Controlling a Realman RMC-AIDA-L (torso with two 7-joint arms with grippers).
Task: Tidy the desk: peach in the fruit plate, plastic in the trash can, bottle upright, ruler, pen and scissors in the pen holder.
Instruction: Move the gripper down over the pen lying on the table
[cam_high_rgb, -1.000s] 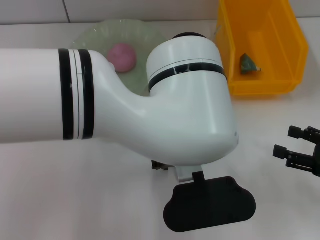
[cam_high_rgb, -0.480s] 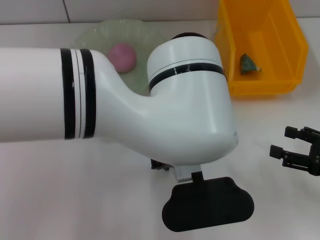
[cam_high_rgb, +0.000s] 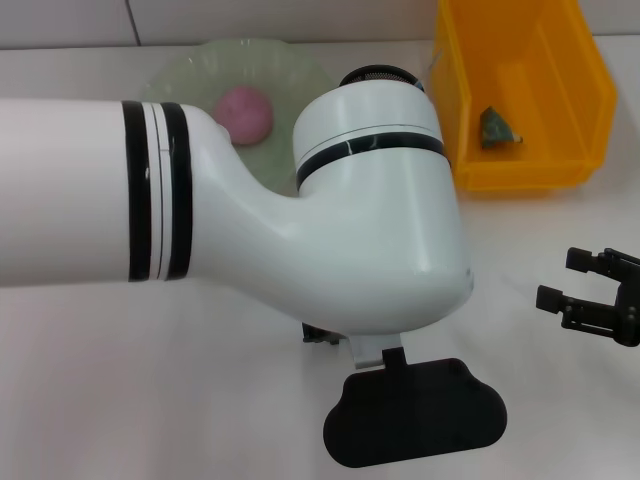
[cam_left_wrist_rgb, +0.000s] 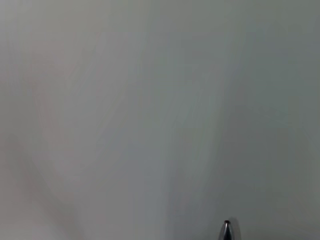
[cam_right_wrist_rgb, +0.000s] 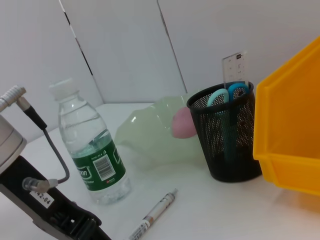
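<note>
Right gripper spread, hovering | pen lying beside bottle

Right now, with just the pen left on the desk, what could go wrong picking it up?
The pen lies close to the upright bottle, so the left arm's reach might knock the bottle over. The left arm fills the head view and hides the pen there, so aiming relies on wrist views. The holder already holds scissors and ruler, leaving less room.

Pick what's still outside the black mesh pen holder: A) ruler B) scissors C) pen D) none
C: the silver pen lies on the white desk by the upright clear water bottle, while the blue-handled scissors and clear ruler stand in the black mesh pen holder.
</note>
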